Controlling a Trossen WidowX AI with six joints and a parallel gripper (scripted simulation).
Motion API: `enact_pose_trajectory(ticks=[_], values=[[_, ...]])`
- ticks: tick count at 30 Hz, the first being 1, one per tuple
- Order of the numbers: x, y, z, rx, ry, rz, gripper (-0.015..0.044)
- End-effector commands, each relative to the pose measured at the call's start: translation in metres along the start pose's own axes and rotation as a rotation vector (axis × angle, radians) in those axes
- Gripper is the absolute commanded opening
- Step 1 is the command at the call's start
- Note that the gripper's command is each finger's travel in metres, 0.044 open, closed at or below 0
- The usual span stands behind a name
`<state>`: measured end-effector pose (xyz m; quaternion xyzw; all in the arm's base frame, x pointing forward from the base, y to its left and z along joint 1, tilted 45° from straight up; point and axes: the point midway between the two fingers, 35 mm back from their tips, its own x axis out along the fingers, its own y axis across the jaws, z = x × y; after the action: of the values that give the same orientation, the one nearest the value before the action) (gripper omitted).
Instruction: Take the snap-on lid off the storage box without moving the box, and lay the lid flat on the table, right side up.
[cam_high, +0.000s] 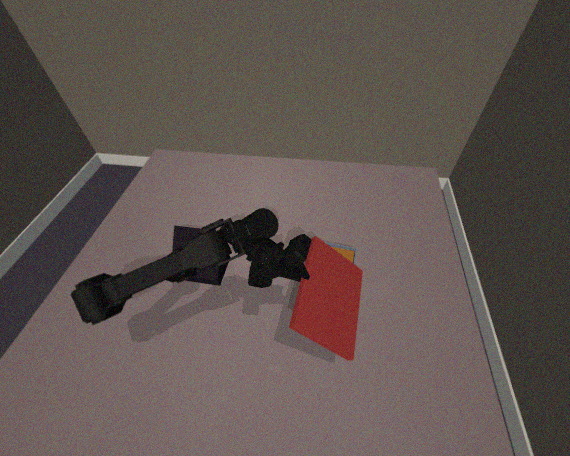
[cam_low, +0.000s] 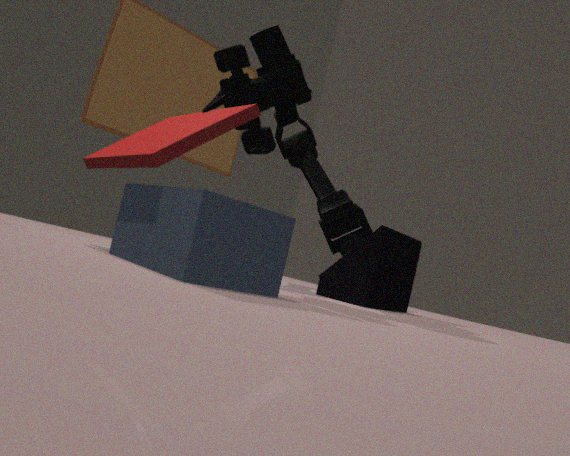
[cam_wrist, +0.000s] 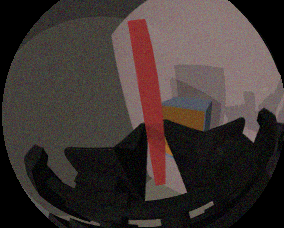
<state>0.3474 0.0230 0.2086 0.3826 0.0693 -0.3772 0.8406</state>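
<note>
Held aloft, well off the bench: a flat, rigid-looking red four-sided lid (cam_high: 330, 305) (cam_low: 170, 137) (cam_wrist: 146, 85)

Tilted in the air, sloping down away from the arm in the exterior view, with a broad red face turned upward. Seen nearly edge-on from the wrist, as a narrow red strip running between two dark fingers. Gripped along one edge by the black two-fingered hand (cam_high: 306, 262) (cam_low: 220, 107) (cam_wrist: 155, 127), clenched firmly on the lid.

Below, with a gap between, placed on the bench: a blue, straight-sided storage box (cam_high: 345, 254) (cam_low: 200, 235) (cam_wrist: 192, 104), uncovered, showing orange within the rim. Mostly hidden under the lid from above, apart from one corner.

Reaching back from the hand, a jointed black arm (cam_high: 165, 270) (cam_low: 320, 175), rising from a blocky black base (cam_high: 182, 237) (cam_low: 400, 270) set apart from the box. Beneath everything, a pale pink bench (cam_high: 250, 390) (cam_low: 300, 390) (cam_wrist: 200, 30), marked with soft grey shadows. Farther out, behind the lid in the exterior view, a slanted orange-brown panel (cam_low: 150, 75) against dull grey walls (cam_high: 275, 75) (cam_low: 450, 125).
</note>
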Motion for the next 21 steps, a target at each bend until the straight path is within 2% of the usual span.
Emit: enact_pose_trajectory(ticks=[1, 21], values=[[-0.002, 0.0, 0.006, -0.005, 0.009, 0.005, 0.0], [-0.005, -0.003, 0.046, -0.006, 0.008, 0.005, 0.0]])
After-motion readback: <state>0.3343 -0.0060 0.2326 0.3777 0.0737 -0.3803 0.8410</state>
